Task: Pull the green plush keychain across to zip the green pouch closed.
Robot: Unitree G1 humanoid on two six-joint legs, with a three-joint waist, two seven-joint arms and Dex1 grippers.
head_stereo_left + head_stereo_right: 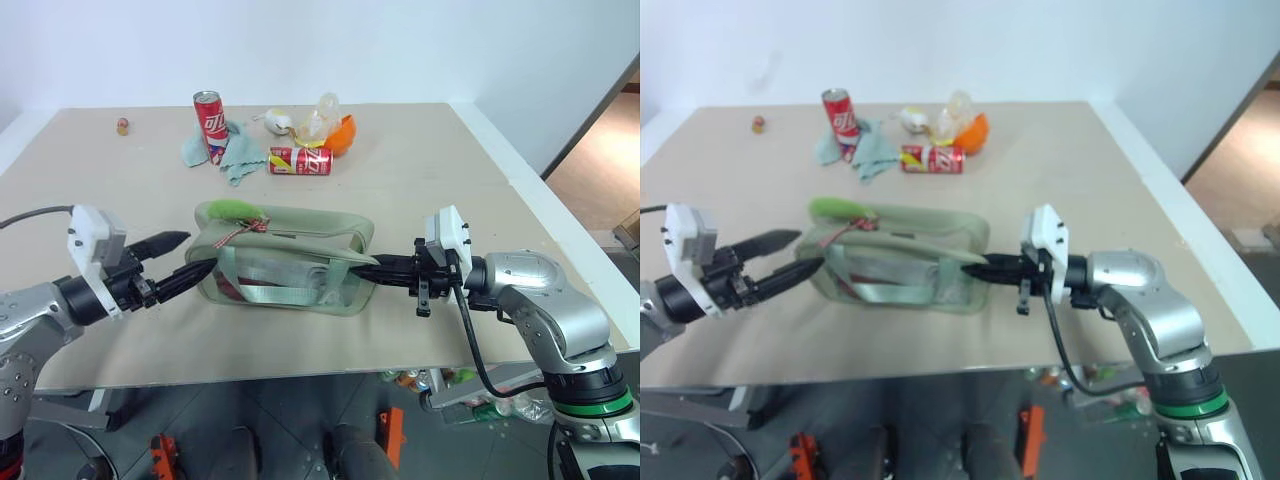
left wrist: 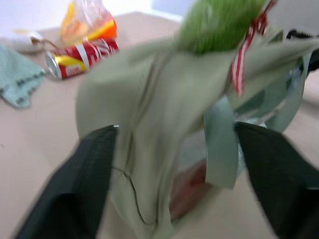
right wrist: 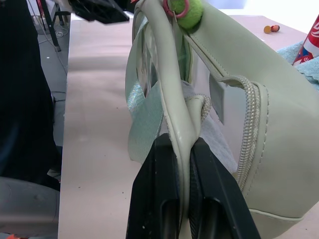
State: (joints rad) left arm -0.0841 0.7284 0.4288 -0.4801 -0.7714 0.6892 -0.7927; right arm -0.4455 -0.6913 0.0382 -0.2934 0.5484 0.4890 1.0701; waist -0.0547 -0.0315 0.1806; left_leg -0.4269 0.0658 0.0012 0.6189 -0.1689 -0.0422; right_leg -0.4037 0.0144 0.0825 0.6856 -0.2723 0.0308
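The green pouch (image 1: pixel 285 262) lies lengthwise on the table between my two grippers, its zip (image 3: pixel 247 129) open along the top. The green plush keychain (image 1: pixel 233 209) rests on the pouch's top at its left end, with a red-and-white cord (image 2: pixel 242 55) hanging from it. My left gripper (image 1: pixel 200 251) is open and level, its black fingers (image 2: pixel 84 179) straddling the pouch's left end just below the keychain. My right gripper (image 1: pixel 362 265) points left and is shut on the fabric edge of the pouch's right end (image 3: pixel 184 124).
At the back of the table stand an upright red can (image 1: pixel 209 122), a red can on its side (image 1: pixel 300 160), a pale teal cloth (image 1: pixel 232 152) and an orange item under clear plastic (image 1: pixel 330 128). A small object (image 1: pixel 122 126) sits far back left. The table edge (image 1: pixel 540 215) runs along the right.
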